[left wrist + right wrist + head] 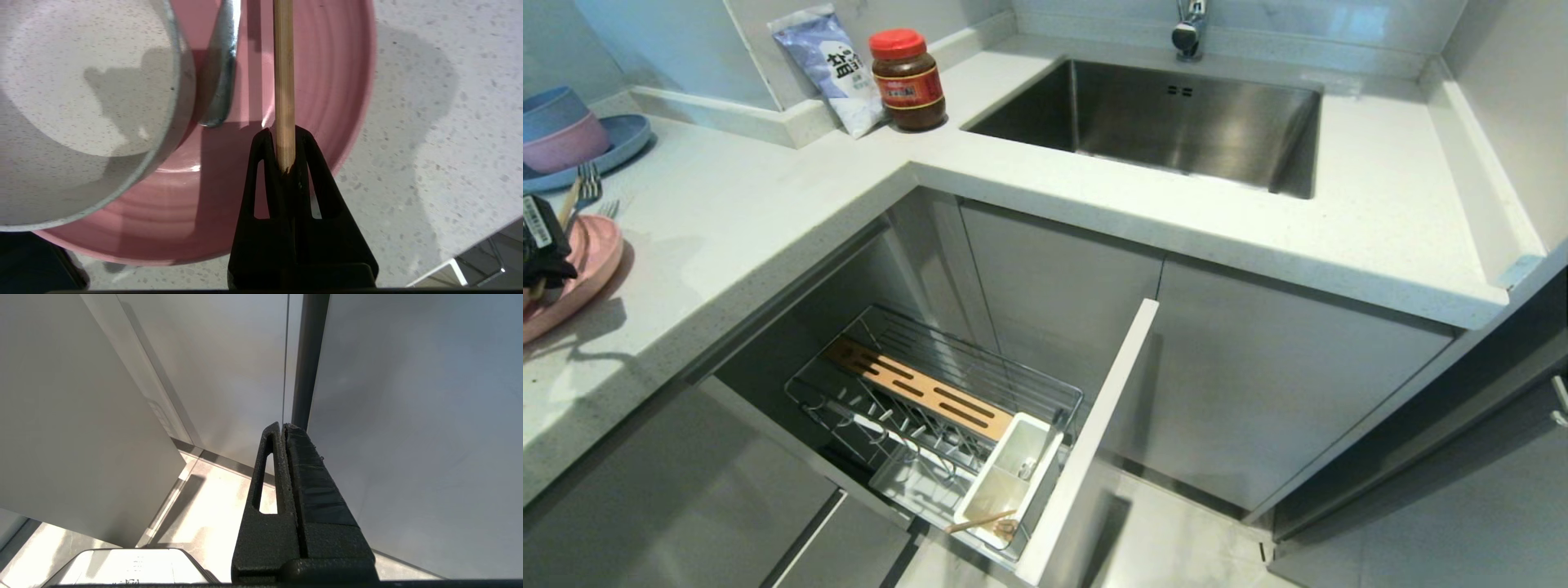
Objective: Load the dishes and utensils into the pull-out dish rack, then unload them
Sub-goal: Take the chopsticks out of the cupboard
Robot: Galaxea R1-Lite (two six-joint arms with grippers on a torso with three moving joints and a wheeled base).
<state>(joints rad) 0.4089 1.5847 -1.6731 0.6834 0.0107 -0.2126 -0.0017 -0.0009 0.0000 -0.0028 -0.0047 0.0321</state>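
My left gripper [284, 132] is shut on the butt end of one light-wood chopstick [283, 73], which runs out over the pale-pink plate [335, 81]. The cream-white bowl [81, 102] sits on that plate, and the silver fork [222, 73] lies between bowl and chopstick. In the head view this gripper [541, 249] is at the far left edge over the plate [584, 273], with the fork's tines [588, 181] behind it. The pull-out dish rack [931, 392] stands open below the counter. Another chopstick [980, 521] leans in its white caddy [1013, 478]. My right gripper [283, 426] is shut and empty beside cabinet fronts.
Stacked blue and pink bowls [560, 131] on a blue plate [625, 143] stand at the back left. A red-lidded jar [907, 80] and a salt bag [829, 69] sit in the counter corner. The steel sink [1168, 122] is at the back. The rack's front panel [1094, 433] juts out.
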